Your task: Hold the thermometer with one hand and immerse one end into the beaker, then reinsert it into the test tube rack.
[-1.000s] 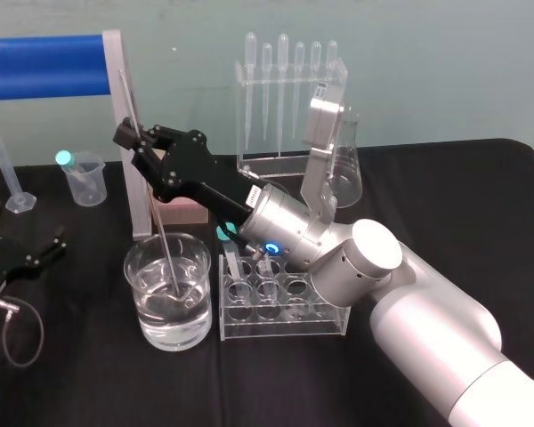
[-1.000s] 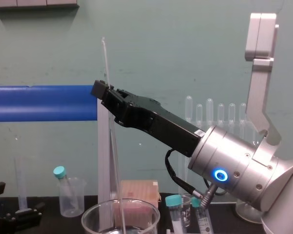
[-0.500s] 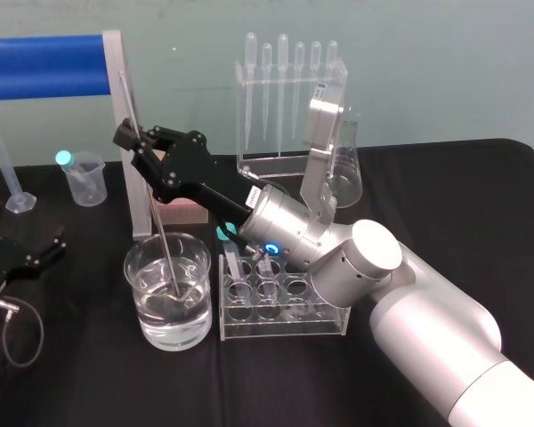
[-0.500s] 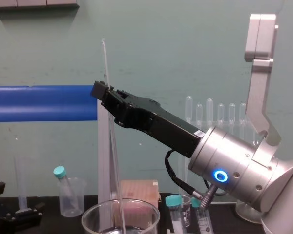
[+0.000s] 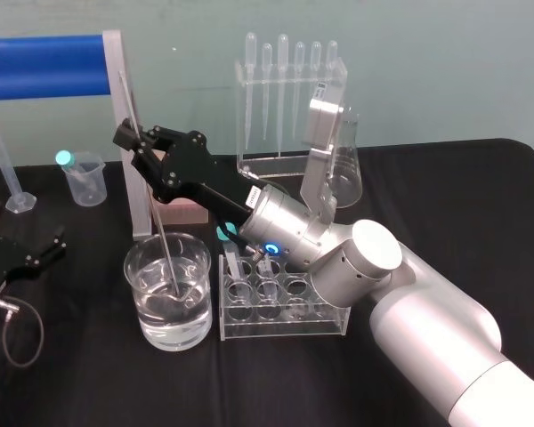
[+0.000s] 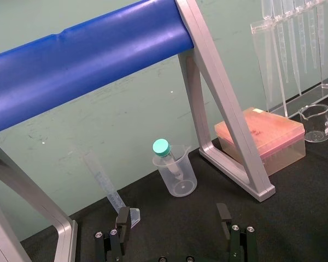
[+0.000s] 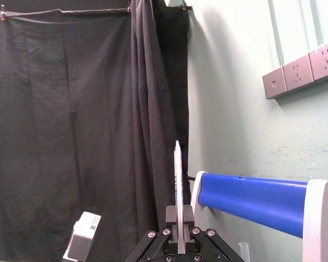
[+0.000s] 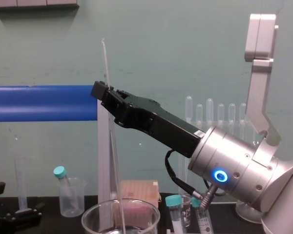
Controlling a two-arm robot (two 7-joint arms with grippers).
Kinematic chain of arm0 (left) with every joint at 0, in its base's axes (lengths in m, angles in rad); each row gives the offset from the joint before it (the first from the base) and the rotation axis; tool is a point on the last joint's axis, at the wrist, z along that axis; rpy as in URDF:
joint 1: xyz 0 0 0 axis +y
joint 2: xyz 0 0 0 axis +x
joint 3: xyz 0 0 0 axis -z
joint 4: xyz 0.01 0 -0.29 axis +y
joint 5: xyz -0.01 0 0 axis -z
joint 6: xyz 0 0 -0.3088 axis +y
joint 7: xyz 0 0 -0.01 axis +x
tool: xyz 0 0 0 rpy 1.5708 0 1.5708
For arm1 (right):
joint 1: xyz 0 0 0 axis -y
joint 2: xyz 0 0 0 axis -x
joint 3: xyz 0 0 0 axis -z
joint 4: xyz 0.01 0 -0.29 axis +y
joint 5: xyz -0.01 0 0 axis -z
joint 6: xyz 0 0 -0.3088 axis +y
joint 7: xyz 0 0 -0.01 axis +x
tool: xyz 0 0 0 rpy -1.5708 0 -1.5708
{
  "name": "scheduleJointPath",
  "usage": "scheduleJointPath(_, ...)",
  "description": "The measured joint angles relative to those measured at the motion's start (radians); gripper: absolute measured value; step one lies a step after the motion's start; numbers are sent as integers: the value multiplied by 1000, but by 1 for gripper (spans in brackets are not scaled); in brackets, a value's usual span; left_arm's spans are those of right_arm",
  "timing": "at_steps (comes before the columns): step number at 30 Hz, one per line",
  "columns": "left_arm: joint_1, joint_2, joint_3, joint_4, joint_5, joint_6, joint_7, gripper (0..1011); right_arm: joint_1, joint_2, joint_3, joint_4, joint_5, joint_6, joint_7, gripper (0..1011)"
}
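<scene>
Thermometer, clenched in the jaws of the right gripper, dips its tip in the beaker at near left, so immersion's in hand; next, lift clear and carry right to the rack, left gripper parked, jaws released.

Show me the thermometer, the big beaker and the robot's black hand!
thermometer [image 5: 160, 222], head view, on the rod just above the beaker.
beaker [image 5: 171, 331], head view, on its front glass wall.
right gripper [image 5: 141, 139], head view, between the fingertips pinching the thermometer.
</scene>
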Motion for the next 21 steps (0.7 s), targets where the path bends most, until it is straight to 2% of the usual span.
scheduleJointPath(21,0,0,0,0,0,0,0,1008,0,0,0,0,0,1,0,57)
